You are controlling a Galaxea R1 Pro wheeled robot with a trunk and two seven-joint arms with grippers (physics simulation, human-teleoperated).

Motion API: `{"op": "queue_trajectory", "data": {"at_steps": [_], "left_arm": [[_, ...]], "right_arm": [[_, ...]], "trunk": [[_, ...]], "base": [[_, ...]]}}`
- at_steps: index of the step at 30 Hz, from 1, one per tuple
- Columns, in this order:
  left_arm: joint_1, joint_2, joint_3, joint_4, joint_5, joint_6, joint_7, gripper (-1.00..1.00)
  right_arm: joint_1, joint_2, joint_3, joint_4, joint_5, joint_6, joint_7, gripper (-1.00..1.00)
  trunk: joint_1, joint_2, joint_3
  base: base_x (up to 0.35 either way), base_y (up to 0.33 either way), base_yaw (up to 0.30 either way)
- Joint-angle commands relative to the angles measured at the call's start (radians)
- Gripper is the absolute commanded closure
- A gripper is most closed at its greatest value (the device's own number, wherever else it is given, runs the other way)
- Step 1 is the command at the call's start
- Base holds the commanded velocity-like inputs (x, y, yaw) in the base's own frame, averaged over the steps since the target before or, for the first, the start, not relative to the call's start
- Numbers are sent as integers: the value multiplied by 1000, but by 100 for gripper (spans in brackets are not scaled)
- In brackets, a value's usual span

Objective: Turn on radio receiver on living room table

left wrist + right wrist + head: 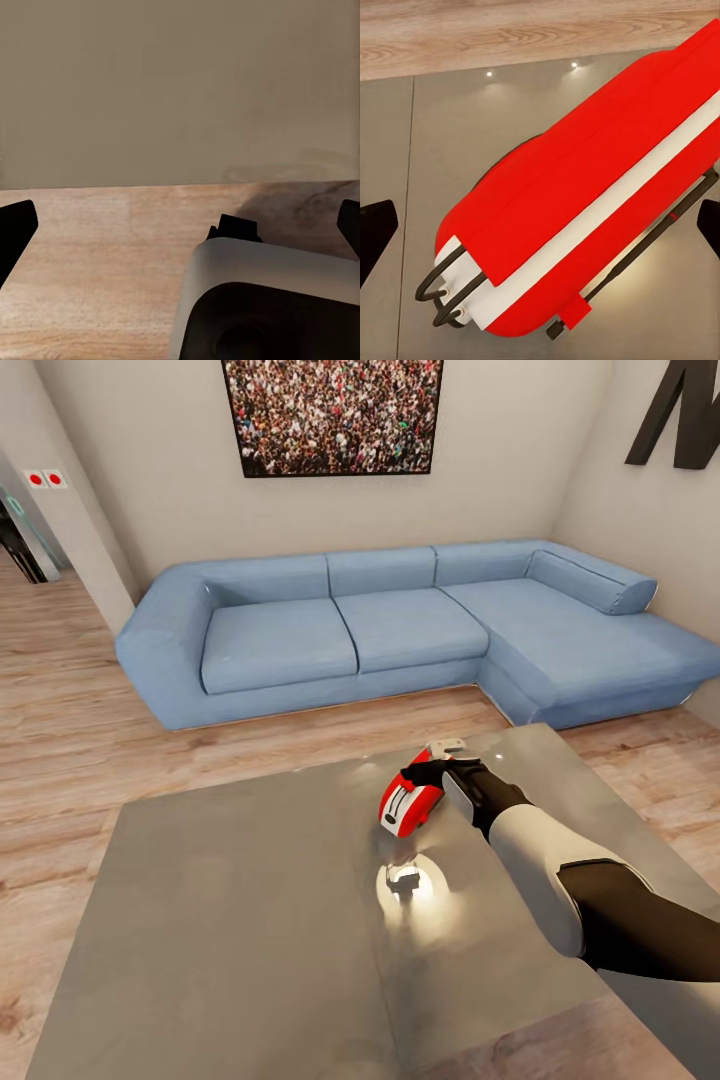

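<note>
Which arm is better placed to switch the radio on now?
Right. The right gripper is already at the radio above the table; the left gripper looks out over the table's edge and bare floor.

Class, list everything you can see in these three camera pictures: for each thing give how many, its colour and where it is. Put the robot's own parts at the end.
radio receiver: 1, red with a white band, tilted above the table's far right part, at the right gripper.
table: 1, glossy grey, in the foreground in front of the sofa.
sofa: 1, blue, L-shaped, against the far wall.
framed crowd photo: 1, many-coloured in a dark frame, on the wall above the sofa.
letter: 1, black, on the right wall, cut by the picture's edge.
red switches: 2, red on white plates, on the left wall corner.
floor: 1, light wood planks, around the table.
right gripper: 1, black, at the radio; open or shut unclear.
left gripper: 1, black fingertips wide apart, over the table's edge and the floor.
</note>
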Motion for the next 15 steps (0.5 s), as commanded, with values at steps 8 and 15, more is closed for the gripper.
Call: {"op": "queue_trajectory", "data": {"at_steps": [8,15], "left_arm": [[0,0,0,0,0,-1,0,-100],[0,0,0,-1,0,-1,0,-100]], "right_arm": [[0,0,0,0,0,0,0,-100],[0,0,0,0,0,0,0,-100]], "trunk": [[0,0,0],[0,0,0]], "base": [[0,0,0],[0,0,0]]}}
